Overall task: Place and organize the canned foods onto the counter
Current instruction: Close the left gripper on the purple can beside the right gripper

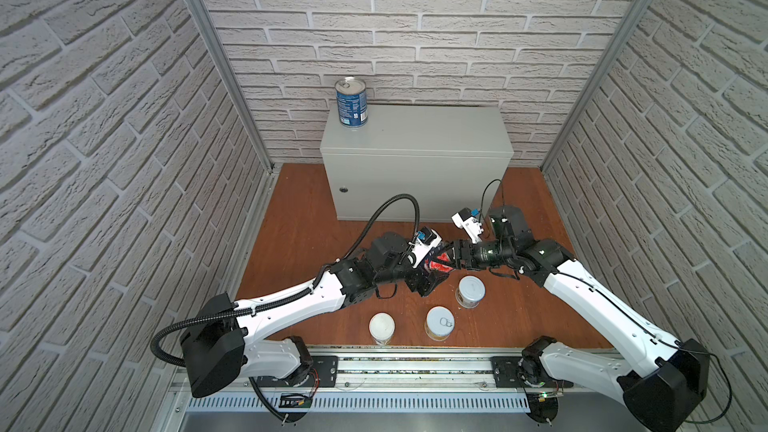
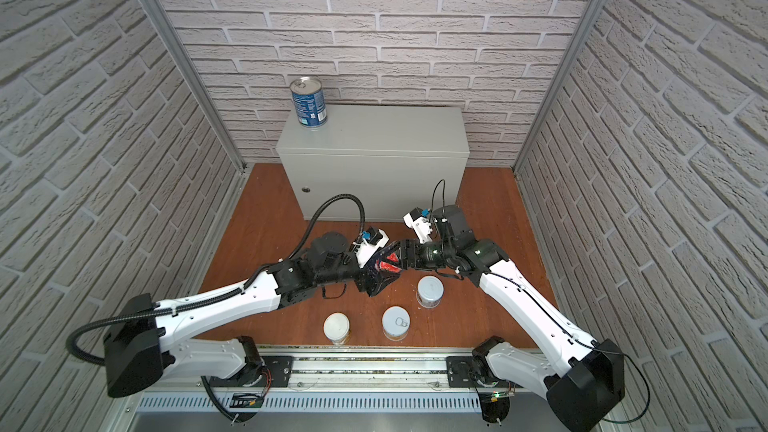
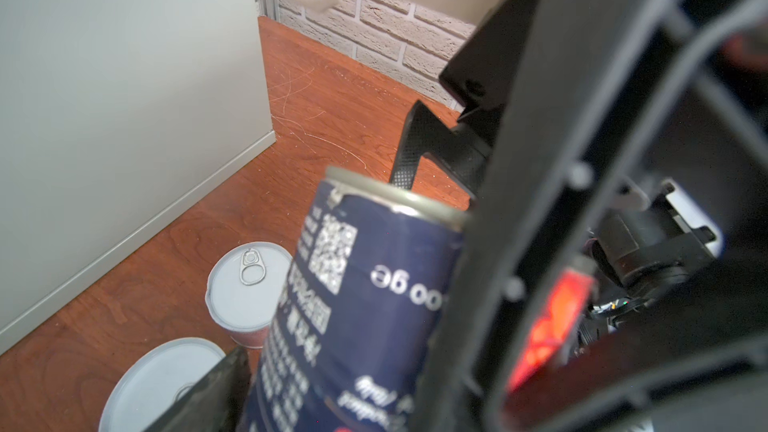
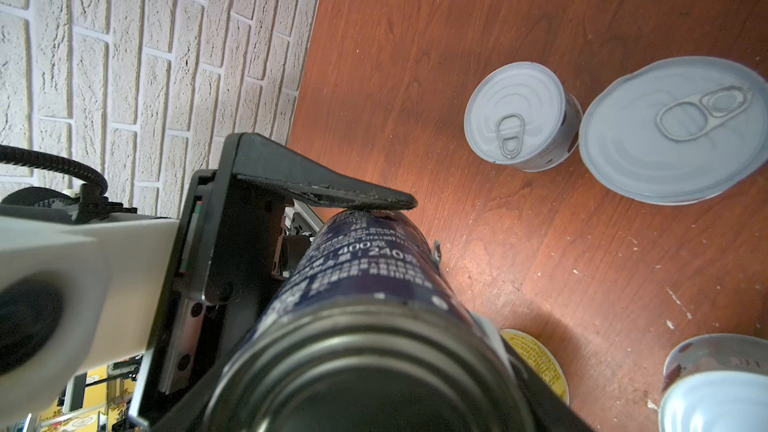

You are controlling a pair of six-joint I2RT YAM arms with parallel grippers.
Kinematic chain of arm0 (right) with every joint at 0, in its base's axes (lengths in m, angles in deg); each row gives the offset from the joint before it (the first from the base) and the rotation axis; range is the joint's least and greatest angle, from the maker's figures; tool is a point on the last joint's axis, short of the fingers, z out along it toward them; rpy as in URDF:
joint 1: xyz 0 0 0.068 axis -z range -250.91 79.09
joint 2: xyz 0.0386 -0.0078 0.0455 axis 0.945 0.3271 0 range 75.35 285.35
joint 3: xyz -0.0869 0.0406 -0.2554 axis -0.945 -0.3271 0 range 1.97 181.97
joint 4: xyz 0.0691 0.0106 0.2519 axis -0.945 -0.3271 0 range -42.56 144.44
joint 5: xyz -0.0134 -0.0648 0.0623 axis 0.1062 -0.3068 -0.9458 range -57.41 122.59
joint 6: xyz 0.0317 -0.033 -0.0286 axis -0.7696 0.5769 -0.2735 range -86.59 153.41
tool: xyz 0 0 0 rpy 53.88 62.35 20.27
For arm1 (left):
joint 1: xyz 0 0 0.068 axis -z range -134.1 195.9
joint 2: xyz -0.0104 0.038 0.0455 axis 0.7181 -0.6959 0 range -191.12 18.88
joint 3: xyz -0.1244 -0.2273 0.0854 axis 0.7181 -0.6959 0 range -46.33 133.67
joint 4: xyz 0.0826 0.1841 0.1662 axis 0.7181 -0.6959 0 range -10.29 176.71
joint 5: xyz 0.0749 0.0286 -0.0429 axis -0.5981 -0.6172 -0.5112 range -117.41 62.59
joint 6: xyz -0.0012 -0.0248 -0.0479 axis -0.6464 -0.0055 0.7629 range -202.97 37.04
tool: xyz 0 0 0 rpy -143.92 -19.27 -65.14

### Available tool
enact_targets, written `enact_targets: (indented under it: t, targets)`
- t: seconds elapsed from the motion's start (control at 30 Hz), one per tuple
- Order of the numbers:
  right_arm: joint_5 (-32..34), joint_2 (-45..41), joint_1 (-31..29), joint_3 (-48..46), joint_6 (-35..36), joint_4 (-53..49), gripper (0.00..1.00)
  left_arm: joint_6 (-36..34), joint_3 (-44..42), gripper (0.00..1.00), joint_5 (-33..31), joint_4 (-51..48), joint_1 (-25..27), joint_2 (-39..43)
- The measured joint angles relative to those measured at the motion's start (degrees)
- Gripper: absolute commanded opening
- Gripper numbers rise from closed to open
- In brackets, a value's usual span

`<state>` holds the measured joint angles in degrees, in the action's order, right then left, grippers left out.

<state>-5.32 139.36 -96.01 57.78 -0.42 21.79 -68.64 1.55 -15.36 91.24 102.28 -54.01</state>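
jaws of the right gripper (image 1: 452, 258) are closed on the dark tomato can (image 1: 439, 263), which is held above the floor (image 1: 299, 243), just in front of the counter (image 1: 415, 135). jaws of the left gripper (image 1: 430, 278) stand wide around the same can. one finger (image 4: 332, 197) touches its side, but if they grip it i cannot tell. blue can (image 1: 351, 105) stands on the counter's back left corner. several short cans (image 1: 439, 322) stand on the floor.

Both arms reach inward, wrists nearly meeting. Right gripper (image 1: 452, 258) clamps the tomato can (image 1: 440, 263); left gripper (image 1: 432, 268) jaws straddle it, one finger (image 4: 332, 195) touching.
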Motion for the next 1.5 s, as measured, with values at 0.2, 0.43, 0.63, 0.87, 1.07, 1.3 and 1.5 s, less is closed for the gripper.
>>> enact_targets:
  t: [0.2, 0.43, 0.63, 0.87, 1.07, 1.3, 1.5]
  targets:
    - [-1.01, 1.33, 0.31, 0.57, 0.44, -0.68, 0.49, -1.18, -0.42, 0.85, 0.50, -0.02, 0.00, 0.00]
    - [-1.44, 2.75, 0.48, 1.11, 1.31, -1.57, 0.48, -1.75, -0.50, 0.80, 1.36, -0.11, 0.00, -0.74]
    - [-1.40, 3.28, 0.59, 1.40, 1.77, -1.86, 0.48, -1.73, -0.50, 0.70, 1.07, 0.09, 0.02, -1.25]
    - [-1.09, 3.34, 0.63, 1.40, 2.38, -2.03, 0.48, -1.16, -0.48, 0.54, 0.00, 0.72, 0.17, -1.81]
    - [-0.46, 3.34, 0.63, 1.46, 2.99, -2.34, 0.49, 0.48, -0.31, 0.47, -1.07, 0.66, 0.44, -2.05]
    - [1.05, 3.28, 0.70, 1.31, 2.91, -1.16, 0.54, 3.48, 1.05, 0.43, -2.82, 0.22, 0.70, -3.19]
    - [1.81, 2.03, 0.85, -0.87, 1.42, 2.36, 0.66, 5.27, 1.68, 0.41, -3.72, -0.15, 0.74, -3.72]
